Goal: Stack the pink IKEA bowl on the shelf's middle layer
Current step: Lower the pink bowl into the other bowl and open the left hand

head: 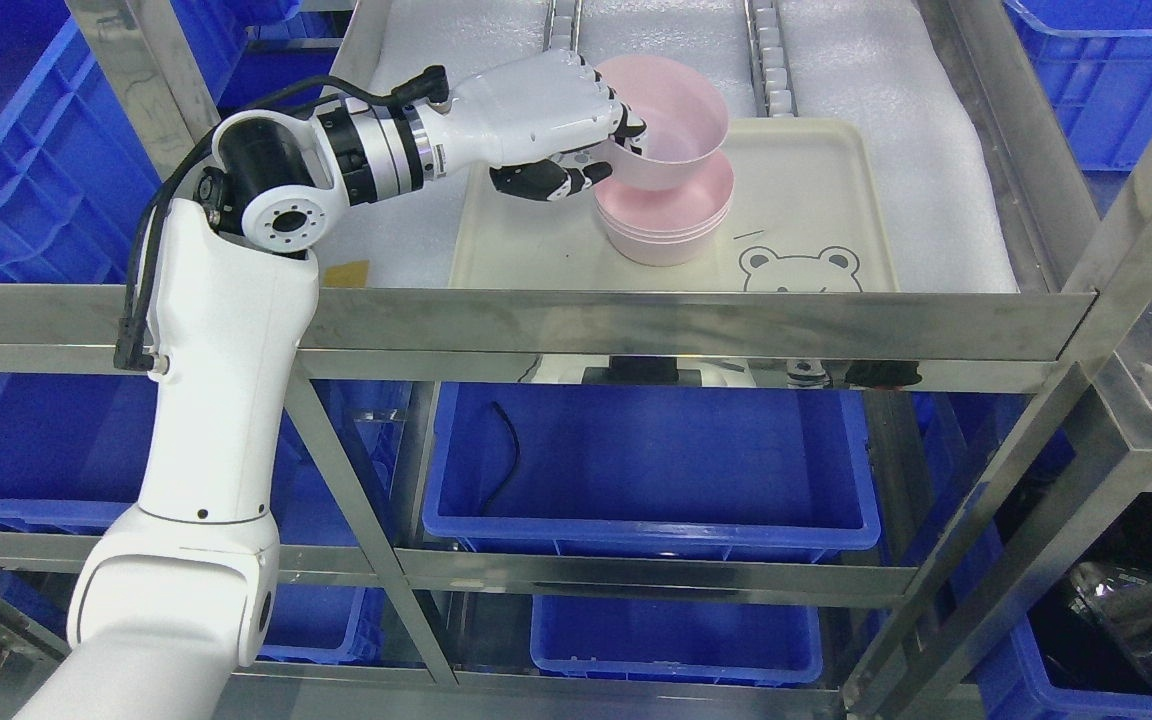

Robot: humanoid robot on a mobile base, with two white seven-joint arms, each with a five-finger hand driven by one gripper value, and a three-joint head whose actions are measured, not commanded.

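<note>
A stainless steel shelf rack (696,325) is carrying the scene, its flat front rail running across the head view and its angled posts rising at both sides. White foam padding (946,160) is covering the shelf layer, and two strips of white plastic rollers (774,50) are running away toward the back. A cream rectangular plastic tray (816,190), printed with a bear face (801,270) at its near edge, is lying flat on the padding. A small tan scrap (346,272) is lying on the padding just left of the tray. Below, a deep blue plastic crate (651,470) is sitting on the lower layer, with another blue crate (676,640) sitting beneath it.
</note>
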